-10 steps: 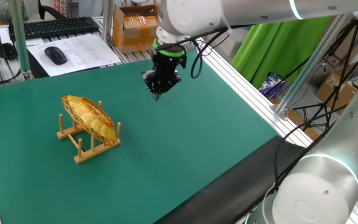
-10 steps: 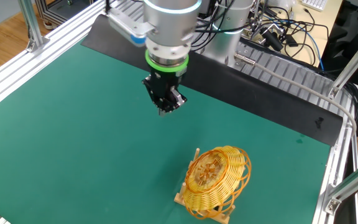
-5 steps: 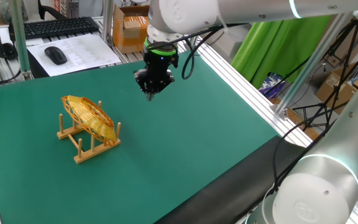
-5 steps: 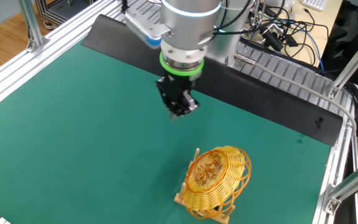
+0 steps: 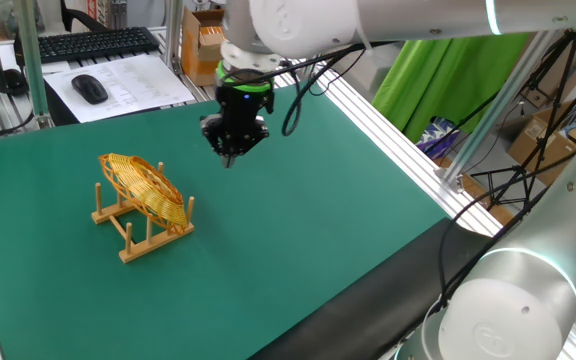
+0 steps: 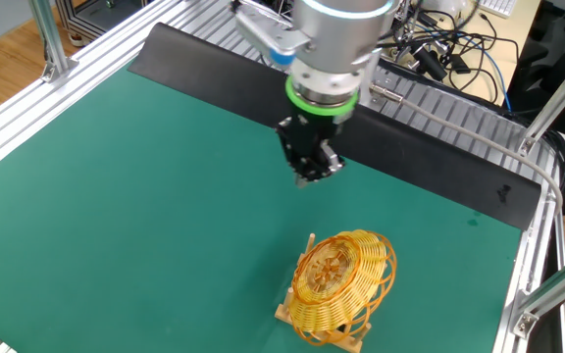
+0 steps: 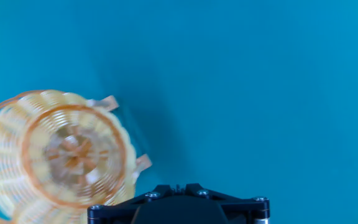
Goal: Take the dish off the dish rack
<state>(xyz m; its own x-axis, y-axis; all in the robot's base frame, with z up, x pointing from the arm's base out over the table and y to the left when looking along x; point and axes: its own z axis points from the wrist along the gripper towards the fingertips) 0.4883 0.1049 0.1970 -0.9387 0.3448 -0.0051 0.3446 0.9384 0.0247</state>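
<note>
The dish (image 5: 146, 188), a golden-yellow woven wicker plate, stands tilted on edge in the dish rack (image 5: 140, 243), a small light-wood rack with upright pegs. Both also show in the other fixed view, dish (image 6: 341, 277) and rack (image 6: 308, 245). My gripper (image 5: 229, 153) hangs above the green mat, apart from the dish, with its fingers drawn together to a point and nothing in them. It also shows in the other fixed view (image 6: 311, 177). In the hand view the dish (image 7: 67, 152) is blurred at lower left with a rack peg (image 7: 109, 102) beside it; my fingertips are out of view there.
The green mat (image 5: 298, 220) is bounded by aluminium frame rails (image 5: 398, 130). A keyboard (image 5: 93, 42), mouse (image 5: 89, 88) and papers lie beyond the far edge. Cables (image 6: 439, 49) lie behind the mat in the other fixed view.
My gripper has moved steadily across the mat toward the dish and rack, leftward in one fixed view and rightward in the other. The dish and rack have not moved.
</note>
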